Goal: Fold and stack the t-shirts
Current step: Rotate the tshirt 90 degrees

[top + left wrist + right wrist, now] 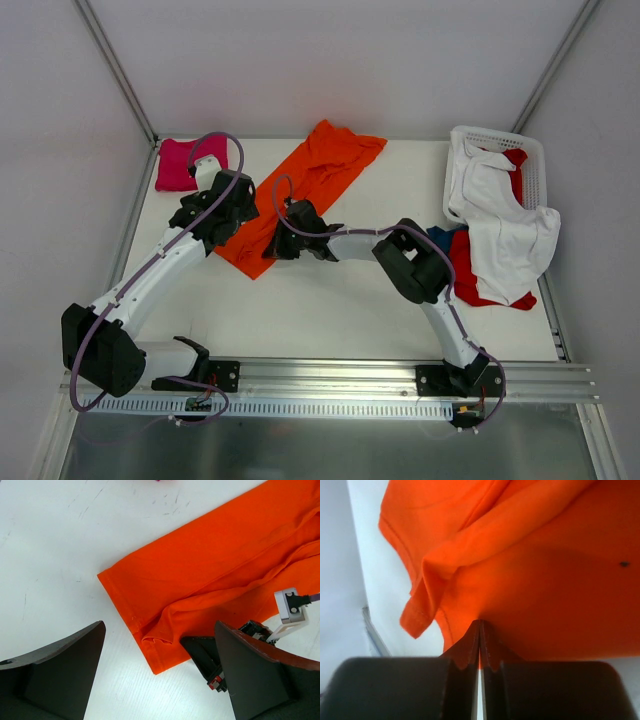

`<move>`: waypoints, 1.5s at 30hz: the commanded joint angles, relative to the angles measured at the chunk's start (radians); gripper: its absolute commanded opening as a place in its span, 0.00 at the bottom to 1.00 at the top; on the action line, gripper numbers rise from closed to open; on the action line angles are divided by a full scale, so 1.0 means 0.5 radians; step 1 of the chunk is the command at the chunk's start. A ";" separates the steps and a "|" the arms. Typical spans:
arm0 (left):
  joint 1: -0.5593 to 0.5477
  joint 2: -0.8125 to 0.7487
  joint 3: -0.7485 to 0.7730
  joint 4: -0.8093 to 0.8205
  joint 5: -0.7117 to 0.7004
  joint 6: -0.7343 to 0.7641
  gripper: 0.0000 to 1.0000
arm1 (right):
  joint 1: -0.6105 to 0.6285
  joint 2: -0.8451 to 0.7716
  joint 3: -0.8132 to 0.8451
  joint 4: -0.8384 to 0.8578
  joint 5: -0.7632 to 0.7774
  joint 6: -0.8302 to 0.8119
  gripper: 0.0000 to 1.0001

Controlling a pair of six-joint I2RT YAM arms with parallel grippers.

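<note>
A white worktop (330, 300) is sitting inside pale walls and a metal frame. The orange t-shirt (310, 185) is lying slantwise across its middle rear, partly doubled lengthwise. The right claw (480, 640) is pinching the shirt's near edge, its jaws pressed together on the cloth. The left claw (160, 626) is hanging spread wide high above the hem corner, gripping nothing.

To fold well, the left claw probably needs to come down on that corner and catch both layers, so the two arms can carry the edge together and lay it flat without dragging in a crease.

The left arm is reaching forward with its wrist tipped down. The right arm is bending sharply at the elbow and stretching leftward, low over the worktop.

A folded magenta t-shirt (175, 165) is lying at the rear left corner. The white t-shirt (510, 235) is spilling from the slotted basket (535, 150) at the rear right.
</note>
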 commanded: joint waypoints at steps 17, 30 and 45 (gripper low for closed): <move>0.010 0.070 0.015 0.007 -0.013 -0.034 0.91 | -0.110 -0.380 -0.748 -0.077 0.122 -0.031 0.01; 0.013 0.257 0.080 0.007 0.079 -0.056 0.90 | -0.165 -1.524 -1.730 -0.891 1.007 -0.019 0.01; -0.119 -0.068 0.052 0.010 0.137 -0.016 0.91 | -0.230 -2.607 -1.534 -1.629 1.533 -0.193 1.00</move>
